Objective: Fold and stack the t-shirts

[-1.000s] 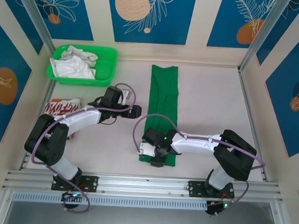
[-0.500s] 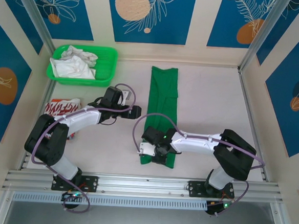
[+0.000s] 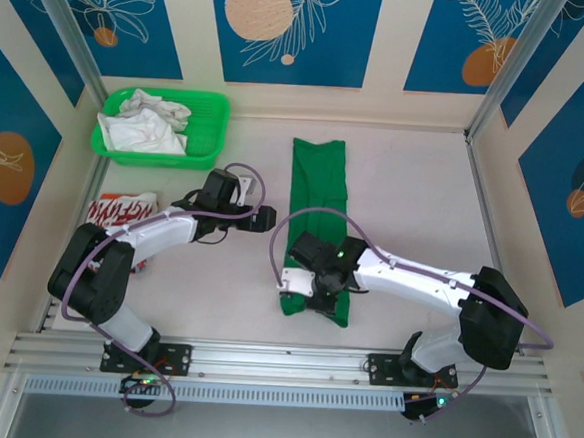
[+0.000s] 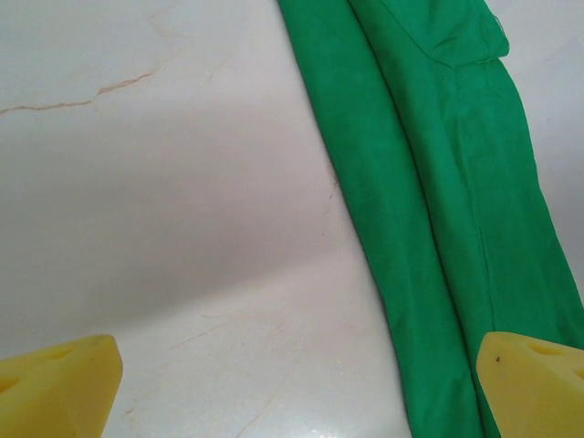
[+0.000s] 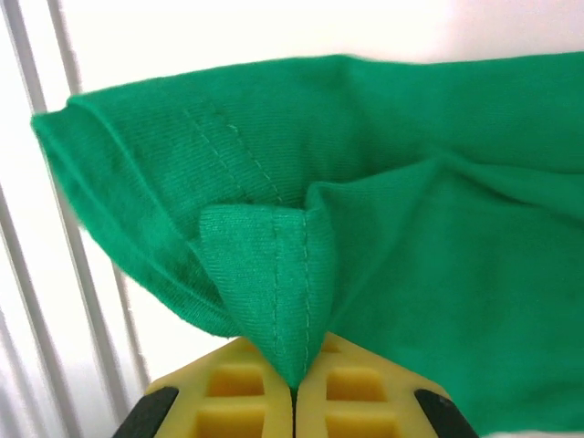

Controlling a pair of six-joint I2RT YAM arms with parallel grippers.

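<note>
Lying as a long narrow strip to the right of the green plastic basket [image 3: 214, 108]: the bright green cloth t-shirt [image 3: 319, 196]. Clamping on the strip's end farthest from the basket, the right gripper [image 5: 292, 392], jaws apart a second ago, now pressing together on a peak of stitched hem. Grasp apparently holding, so probably preparing to carry that end back toward the basket's side for the crosswise fold. Hovering between basket and strip with yellow fingers spread wide, gripping nothing: the left gripper [image 3: 262, 217]. Lying already folded just nearer than the basket: the red t-shirt with white lettering [image 3: 120, 210].
</note>
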